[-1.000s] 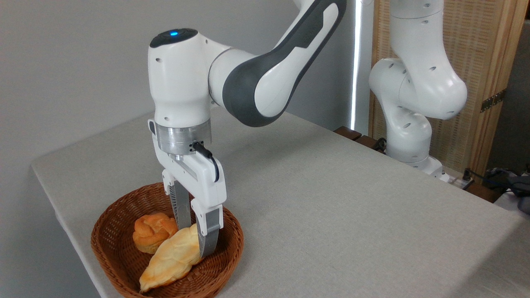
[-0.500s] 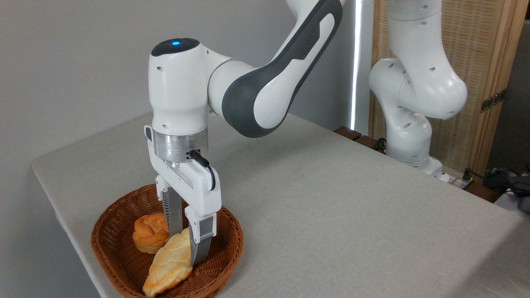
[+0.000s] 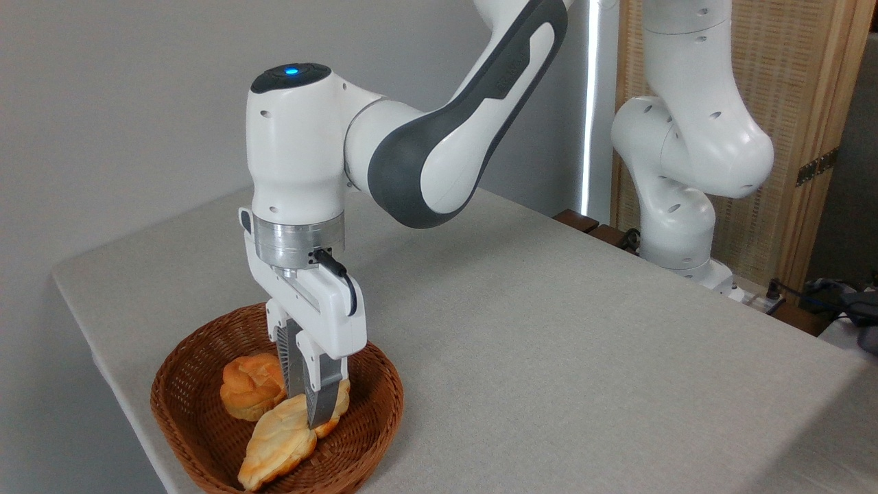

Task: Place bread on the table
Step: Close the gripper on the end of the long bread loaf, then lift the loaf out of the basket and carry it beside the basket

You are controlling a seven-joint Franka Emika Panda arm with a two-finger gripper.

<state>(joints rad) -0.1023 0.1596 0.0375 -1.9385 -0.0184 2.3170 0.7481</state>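
The bread (image 3: 281, 439), a long pale golden braided loaf, lies in the brown wicker basket (image 3: 206, 446) at the table's front left. My gripper (image 3: 307, 406) points straight down into the basket, and its fingers (image 3: 321, 398) have pinched together on the loaf's upper right end, squeezing it. The loaf's lower end rests on the basket floor. The table (image 3: 549, 343) is a wide grey-beige surface stretching to the right of the basket.
A small round orange-brown bun (image 3: 250, 385) sits in the basket just left of the fingers, touching the loaf. The arm's white base (image 3: 675, 226) stands at the table's far right edge. A wooden screen (image 3: 802, 103) rises behind it.
The gripper came down over the loaf and shifted left, pushing it. Its fingers then drew together on the loaf's upper end.
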